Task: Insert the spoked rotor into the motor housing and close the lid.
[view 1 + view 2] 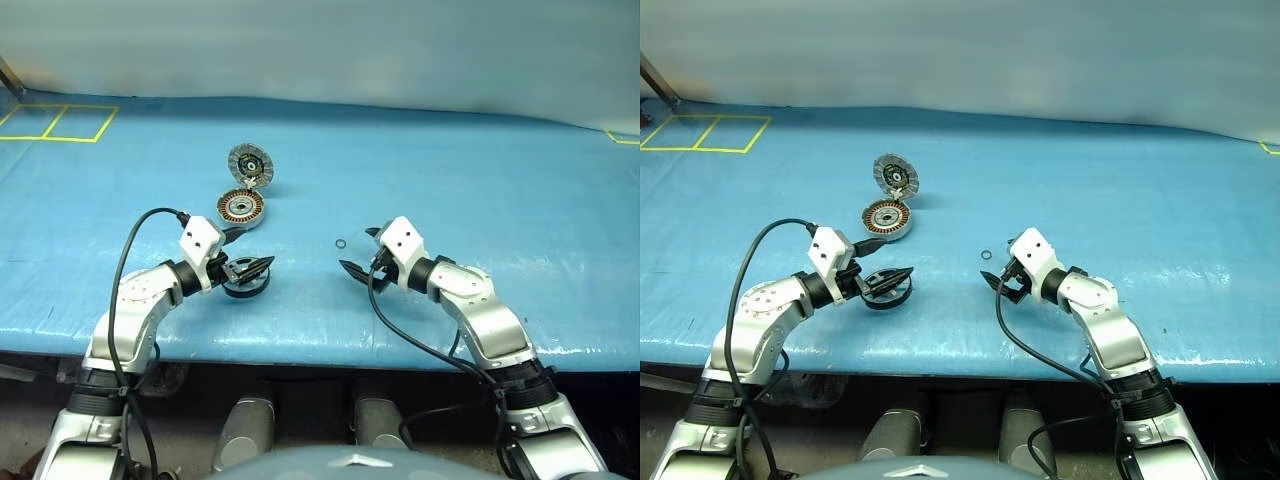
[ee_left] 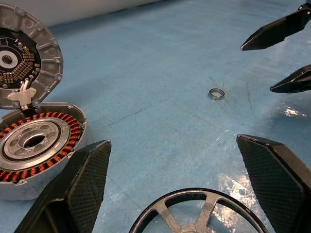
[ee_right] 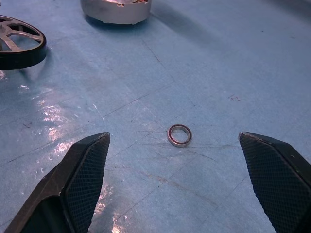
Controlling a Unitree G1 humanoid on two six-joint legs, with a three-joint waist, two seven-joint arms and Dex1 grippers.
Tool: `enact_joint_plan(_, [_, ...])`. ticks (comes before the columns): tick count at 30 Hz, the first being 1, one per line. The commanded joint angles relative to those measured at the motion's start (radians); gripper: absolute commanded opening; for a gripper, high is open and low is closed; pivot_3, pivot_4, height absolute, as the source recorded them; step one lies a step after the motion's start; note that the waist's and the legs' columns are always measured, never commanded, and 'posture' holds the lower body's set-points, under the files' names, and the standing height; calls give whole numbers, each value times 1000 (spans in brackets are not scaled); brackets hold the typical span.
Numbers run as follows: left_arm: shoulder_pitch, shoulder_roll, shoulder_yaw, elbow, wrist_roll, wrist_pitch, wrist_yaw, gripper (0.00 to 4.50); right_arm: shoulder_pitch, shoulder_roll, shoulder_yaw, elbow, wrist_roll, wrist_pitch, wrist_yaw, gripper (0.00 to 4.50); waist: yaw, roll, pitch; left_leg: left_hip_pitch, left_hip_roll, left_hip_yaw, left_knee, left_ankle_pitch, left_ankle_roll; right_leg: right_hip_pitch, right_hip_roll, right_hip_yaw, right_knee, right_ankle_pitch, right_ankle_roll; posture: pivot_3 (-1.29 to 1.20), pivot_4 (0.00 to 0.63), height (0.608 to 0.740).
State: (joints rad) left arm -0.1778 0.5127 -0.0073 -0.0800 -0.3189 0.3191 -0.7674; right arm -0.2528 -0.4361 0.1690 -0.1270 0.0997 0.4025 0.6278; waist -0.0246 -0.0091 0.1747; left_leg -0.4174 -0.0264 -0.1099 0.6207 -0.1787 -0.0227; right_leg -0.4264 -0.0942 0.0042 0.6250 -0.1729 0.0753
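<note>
Already both grippers are spread wide, nothing held.
The left gripper (image 1: 262,266) hangs over the spoked rotor (image 1: 245,279) lying near the motor housing (image 1: 241,208) (lid (image 1: 250,163) open); a skewed grab could perhaps flick the loose ring (image 1: 341,244).

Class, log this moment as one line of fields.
left gripper: open, over spoked rotor | right gripper: open | motor housing: empty | lid: open

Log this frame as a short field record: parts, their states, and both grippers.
surface: blue table
motor housing: open, copper windings exposed, no rotor inside
lid: tilted up at the housing's far edge
spoked rotor: flat on table, near the left gripper
small ring: loose on table
left gripper: open, over the rotor
right gripper: open, holding nothing
</note>
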Motion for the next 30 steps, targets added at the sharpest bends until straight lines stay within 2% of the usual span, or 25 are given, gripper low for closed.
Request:
enact_joint_plan(1, [-12, 9, 22, -32, -14, 3, -4, 4500, -19, 4, -13, -17, 5, -15, -1, 4483, 0, 0, 0, 0, 0, 0, 0, 0, 0, 0, 0, 0, 0, 0, 0, 0, 150, 740])
enact_joint_plan(9, [-25, 26, 16, -32, 1, -7, -7, 4500, -16, 6, -16, -18, 5, -15, -6, 4483, 0, 0, 0, 0, 0, 0, 0, 0, 0, 0, 0, 0, 0, 0, 0, 0, 150, 740])
enact_joint_plan(11, [-50, 60, 5, -33, 4, 30, -31, 4500, -17, 8, -13, -17, 5, -16, -6, 4483, 0, -1, 0, 0, 0, 0, 0, 0, 0, 0, 0, 0, 0, 0, 0, 0, 150, 740])
enact_joint_plan(14, [-131, 167, -44, -6, 75, 66, -84, 4500, -17, 9, -18, -14, 6, -18, -6, 4483, -1, -2, 1, 0, 0, 0, 0, 0, 0, -1, 1, 0, 0, 0, 0, 0, 150, 740])
enact_joint_plan(16, [-210, 239, -80, 30, 123, 60, -137, 4500, -20, 10, -17, -8, 5, -20, -5, 4483, 0, -2, 1, -1, 0, 0, 0, 0, 0, -1, 1, 0, 0, 0, 0, 0, 150, 740])
enact_joint_plan(18, [-359, 317, -148, 109, 205, 29, -223, 4500, -34, 13, -4, 9, 1, -26, 6, 4483, 2, -4, 2, -1, 0, 0, 0, 0, 0, -1, 1, 0, 0, 0, 0, 0, 150, 740])
enact_joint_plan(21, [-576, 362, -274, 246, 351, -48, -323, 4500, -51, 21, 10, 25, 0, -30, 16, 4483, 2, -6, 4, -2, 0, 0, 1, 0, 0, -1, 1, -1, 0, 0, 0, 0, 150, 740])
enact_joint_plan(25, [-836, 344, -482, 470, 593, -191, -441, 4500, -53, 19, 20, 31, -4, -34, 27, 4483, 1, -6, 4, -3, 0, 0, -1, -1, 0, -2, 1, 0, -1, 0, 0, 0, 150, 740])
enact_joint_plan(30, [-1031, 217, -659, 751, 803, -337, -482, 4500, -50, 0, 17, 11, -9, -21, 41, 4483, -3, -7, 4, -3, 0, -1, -3, -2, 1, -3, 2, 0, -1, 0, 2, 0, 150, 740])
